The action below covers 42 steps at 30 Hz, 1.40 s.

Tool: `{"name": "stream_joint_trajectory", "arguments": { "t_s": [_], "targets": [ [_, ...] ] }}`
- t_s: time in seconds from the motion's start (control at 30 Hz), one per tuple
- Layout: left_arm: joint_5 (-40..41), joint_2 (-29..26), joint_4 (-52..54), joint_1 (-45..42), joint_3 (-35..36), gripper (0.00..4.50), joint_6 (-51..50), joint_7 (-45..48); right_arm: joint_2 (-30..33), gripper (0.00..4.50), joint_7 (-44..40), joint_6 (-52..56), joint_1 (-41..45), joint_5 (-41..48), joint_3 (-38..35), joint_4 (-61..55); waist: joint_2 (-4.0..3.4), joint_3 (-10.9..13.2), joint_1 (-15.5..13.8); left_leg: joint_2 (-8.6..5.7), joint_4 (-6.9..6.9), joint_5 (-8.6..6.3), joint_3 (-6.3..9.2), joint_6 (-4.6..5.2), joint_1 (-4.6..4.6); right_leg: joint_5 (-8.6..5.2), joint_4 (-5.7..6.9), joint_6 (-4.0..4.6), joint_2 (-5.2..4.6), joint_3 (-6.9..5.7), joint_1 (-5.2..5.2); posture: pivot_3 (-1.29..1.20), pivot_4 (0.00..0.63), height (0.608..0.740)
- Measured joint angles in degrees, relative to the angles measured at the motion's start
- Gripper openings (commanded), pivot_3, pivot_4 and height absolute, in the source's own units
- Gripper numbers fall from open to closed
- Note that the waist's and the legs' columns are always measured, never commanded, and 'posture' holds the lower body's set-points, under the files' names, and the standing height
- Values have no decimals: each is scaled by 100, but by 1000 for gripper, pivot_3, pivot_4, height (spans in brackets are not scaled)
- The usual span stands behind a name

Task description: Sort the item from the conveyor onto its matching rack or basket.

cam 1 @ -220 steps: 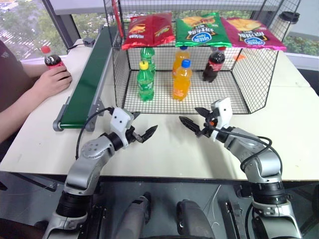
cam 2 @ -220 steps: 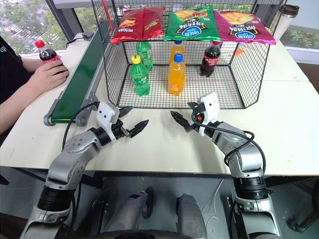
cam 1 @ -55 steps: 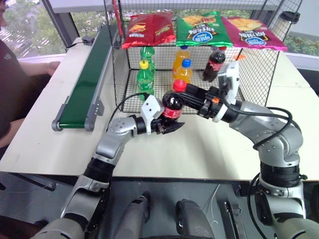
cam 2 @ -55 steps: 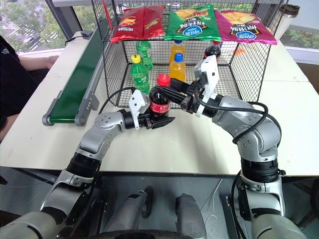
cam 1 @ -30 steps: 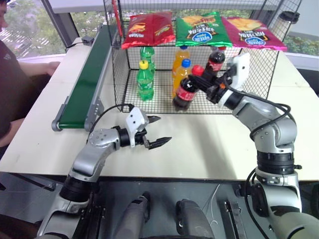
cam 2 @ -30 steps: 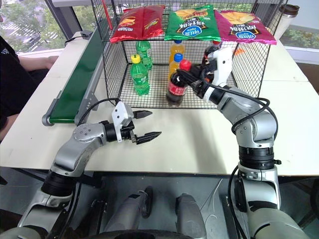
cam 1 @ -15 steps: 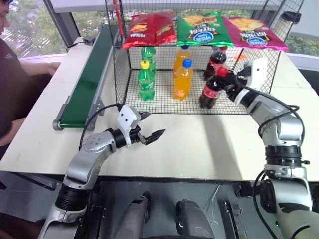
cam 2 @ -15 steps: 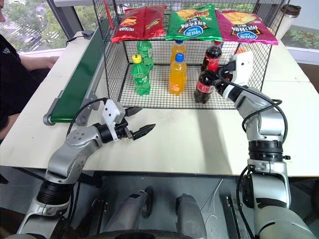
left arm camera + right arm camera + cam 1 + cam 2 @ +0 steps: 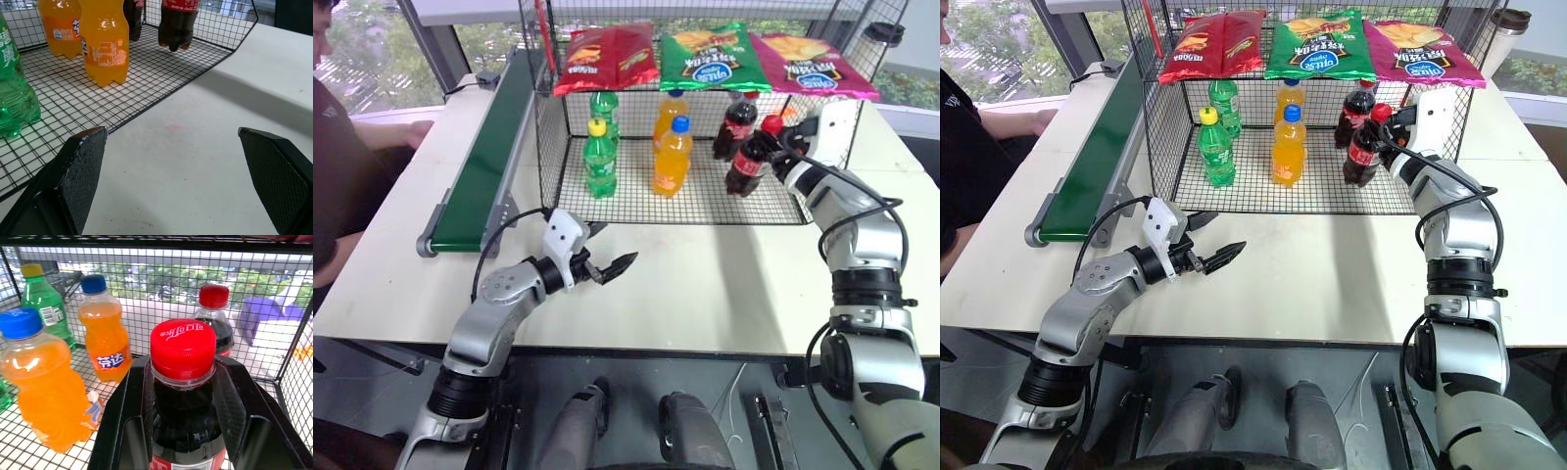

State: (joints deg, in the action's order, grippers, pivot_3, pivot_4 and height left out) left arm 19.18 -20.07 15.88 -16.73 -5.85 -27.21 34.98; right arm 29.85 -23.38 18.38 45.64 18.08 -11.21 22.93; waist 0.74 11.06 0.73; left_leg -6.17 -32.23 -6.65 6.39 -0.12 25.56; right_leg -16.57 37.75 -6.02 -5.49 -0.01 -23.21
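Right gripper clenches the red-capped dark cola bottle above the black wire-mesh basket; releasing tilted could topple its twin; left gripper gapes empty

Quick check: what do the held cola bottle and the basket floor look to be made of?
Cola bottle: looks like clear, glossy plastic, dark liquid visible through it, with a red ridged cap. Basket: thin black wire mesh, probably coated metal, with an open square grid.
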Motion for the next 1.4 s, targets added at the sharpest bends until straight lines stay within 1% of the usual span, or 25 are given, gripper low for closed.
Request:
{"name": "stream_joint_trajectory", "arguments": {
  "t_s": [0.1,0.17,0.2,0.3,0.33,0.67,0.87,1.03,1.2,1.33,1.4],
  "targets": [
    [-2,11,0,0,-1,4440,0,-54,-34,1142,9,-1,0,-28,19,4,0,0,4,0,0,0,0,0,0,0,0,0,0,0,0,0,150,738],
    [-3,8,0,3,-1,4500,0,-76,-63,2176,55,-11,9,-60,18,47,0,0,6,0,0,0,0,0,-1,0,1,0,1,0,0,0,150,738],
    [-7,7,0,4,-1,4500,2,-83,-89,2507,76,-19,12,-77,14,67,0,0,6,0,0,0,0,0,-1,0,1,0,1,0,0,0,150,738],
    [-79,-6,0,7,-1,4500,16,-126,-169,4131,115,-49,92,-97,14,68,-1,-1,8,0,0,0,0,0,-4,0,2,0,1,1,2,0,150,738],
    [-103,-7,-3,4,-1,4500,16,-128,-183,4486,128,-79,115,-100,14,68,-1,-1,5,0,0,0,0,0,-6,0,2,0,1,1,4,0,150,738],
    [-118,-16,-29,-60,0,4500,20,-124,-184,4486,133,-106,122,-104,14,64,-1,-1,-1,0,-2,0,0,0,-8,0,2,0,1,1,8,0,150,738],
    [-121,-16,-121,-82,0,4500,22,-123,-154,4486,62,53,65,-96,-3,-147,-1,-1,1,0,-2,0,0,0,-8,0,3,0,1,1,7,0,150,738],
    [-122,-18,-158,-103,4,4500,49,-122,57,4486,-183,413,-182,-86,7,-656,-1,-1,-9,0,-2,0,0,0,-8,0,2,1,0,1,8,0,150,738],
    [-123,-15,-224,-110,1,4500,67,-119,133,4486,-435,692,-426,-77,27,-1005,-1,-1,3,1,-2,0,0,0,-9,0,2,1,0,1,8,0,150,738],
    [-117,-66,-224,-74,12,4500,69,-115,454,4486,-833,1134,-825,-75,209,-1341,0,-2,-7,0,-2,-1,0,0,-8,-1,1,2,-1,1,8,0,150,738],
    [-107,-77,-213,65,43,4500,63,-117,521,4486,-1062,1300,-1154,-66,330,-1461,1,-3,-9,0,-2,-1,1,0,-10,-1,0,2,-2,0,12,0,150,738]
  ]
}}
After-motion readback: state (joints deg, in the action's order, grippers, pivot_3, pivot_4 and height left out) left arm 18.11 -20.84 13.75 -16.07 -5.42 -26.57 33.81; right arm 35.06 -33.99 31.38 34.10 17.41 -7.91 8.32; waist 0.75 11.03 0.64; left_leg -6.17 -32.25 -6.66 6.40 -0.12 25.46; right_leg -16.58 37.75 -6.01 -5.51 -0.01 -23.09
